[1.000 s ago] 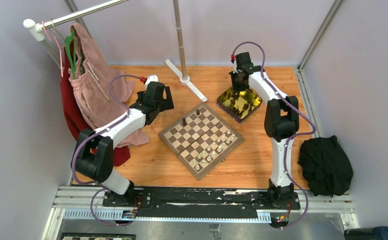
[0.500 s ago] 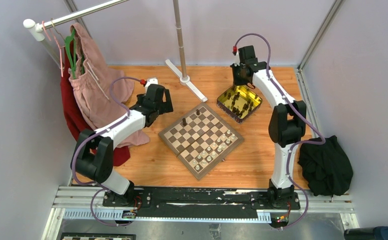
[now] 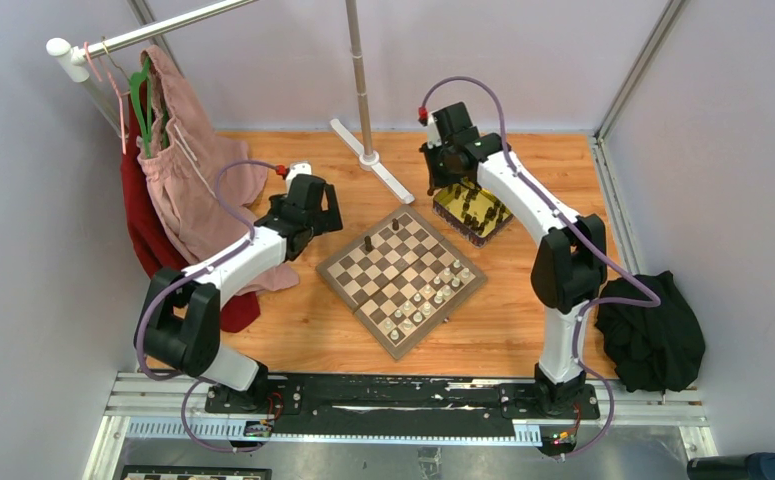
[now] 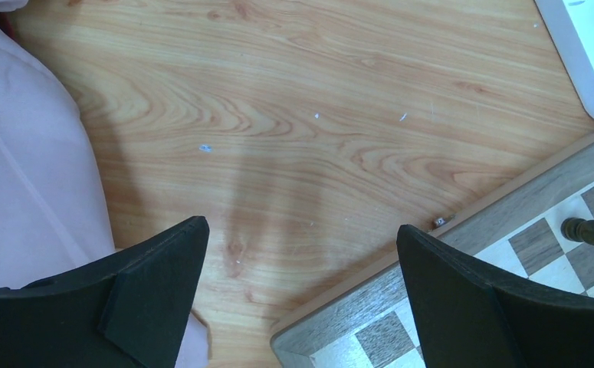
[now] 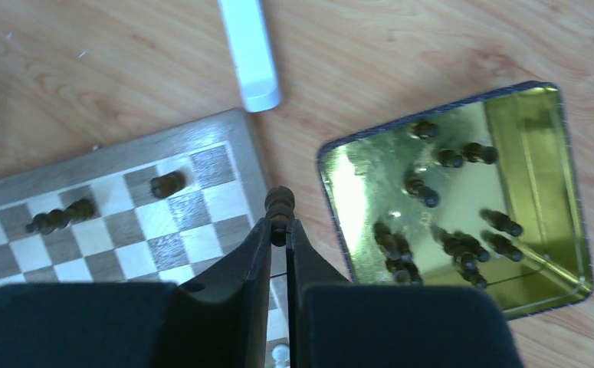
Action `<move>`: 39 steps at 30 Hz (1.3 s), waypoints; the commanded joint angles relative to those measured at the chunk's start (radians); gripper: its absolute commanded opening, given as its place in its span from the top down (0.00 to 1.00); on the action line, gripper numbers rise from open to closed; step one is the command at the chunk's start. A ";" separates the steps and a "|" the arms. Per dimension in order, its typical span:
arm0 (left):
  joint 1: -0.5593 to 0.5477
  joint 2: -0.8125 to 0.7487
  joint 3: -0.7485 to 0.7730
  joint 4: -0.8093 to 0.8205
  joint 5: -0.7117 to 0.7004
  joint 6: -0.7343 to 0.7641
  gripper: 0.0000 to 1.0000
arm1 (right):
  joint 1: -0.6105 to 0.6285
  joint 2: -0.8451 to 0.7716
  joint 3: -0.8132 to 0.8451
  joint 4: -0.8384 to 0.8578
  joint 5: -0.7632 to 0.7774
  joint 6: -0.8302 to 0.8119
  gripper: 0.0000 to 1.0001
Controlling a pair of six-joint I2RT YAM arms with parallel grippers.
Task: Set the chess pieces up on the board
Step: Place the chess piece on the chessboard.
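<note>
Chessmen (image 3: 425,300) of pale cream crowd the near-right side of the board (image 3: 363,282), which lies cornerwise at the middle of the wooden table (image 3: 293,330); two dark pieces (image 3: 368,243) stand near its far corner. A third dark piece (image 5: 280,205) is pinched in the right gripper (image 5: 277,230), whose jaws are drawn almost together on its upper part, the base jutting past the fingertips. That gripper hangs over the board's far edge, close beside a gold tin (image 5: 523,146) where a scatter of dark chessmen (image 5: 462,245) lies on the shiny floor. The left gripper (image 4: 301,253) hovers with its jaws spread wide and nothing between them, above bare wood just off the board's left border. A pink garment (image 3: 188,170) drapes from a rack at the left and spills onto the table beside that arm. A white stand foot (image 5: 249,54) points toward the board's far corner, and a black cloth (image 3: 651,330) sits bunched at the table's right edge.
</note>
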 commanded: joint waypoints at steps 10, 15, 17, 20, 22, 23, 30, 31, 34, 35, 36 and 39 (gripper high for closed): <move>0.002 -0.083 -0.056 -0.025 -0.006 -0.032 0.00 | 0.225 -0.016 -0.015 -0.090 0.054 -0.044 1.00; 0.002 -0.099 -0.075 -0.025 -0.007 -0.039 0.00 | 0.275 0.023 0.021 -0.110 0.057 -0.047 1.00; 0.002 -0.103 -0.079 -0.026 -0.007 -0.043 0.00 | 0.290 0.043 0.038 -0.116 0.057 -0.046 1.00; 0.002 -0.108 -0.082 -0.025 -0.008 -0.046 0.00 | 0.307 0.073 0.069 -0.128 0.057 -0.075 1.00; 0.002 -0.110 -0.085 -0.024 -0.009 -0.051 0.00 | 0.314 0.091 0.083 -0.131 0.056 -0.077 1.00; 0.002 -0.112 -0.086 -0.024 -0.008 -0.053 0.00 | 0.317 0.099 0.091 -0.131 0.054 -0.078 1.00; 0.002 -0.122 -0.104 -0.018 -0.002 -0.060 0.00 | 0.332 0.158 0.124 -0.132 0.055 -0.077 1.00; 0.002 -0.123 -0.106 -0.017 -0.003 -0.059 0.00 | 0.337 0.165 0.130 -0.130 0.056 -0.078 1.00; 0.002 -0.124 -0.110 -0.017 -0.002 -0.054 0.00 | 0.348 0.186 0.156 -0.132 0.057 -0.078 1.00; 0.002 -0.124 -0.111 -0.017 -0.001 -0.053 0.00 | 0.350 0.194 0.163 -0.134 0.057 -0.078 1.00; 0.002 -0.126 -0.111 -0.017 0.000 -0.053 0.00 | 0.352 0.200 0.170 -0.136 0.057 -0.078 1.00; 0.002 -0.131 -0.114 -0.015 0.007 -0.050 0.00 | 0.354 0.218 0.186 -0.139 0.095 -0.075 1.00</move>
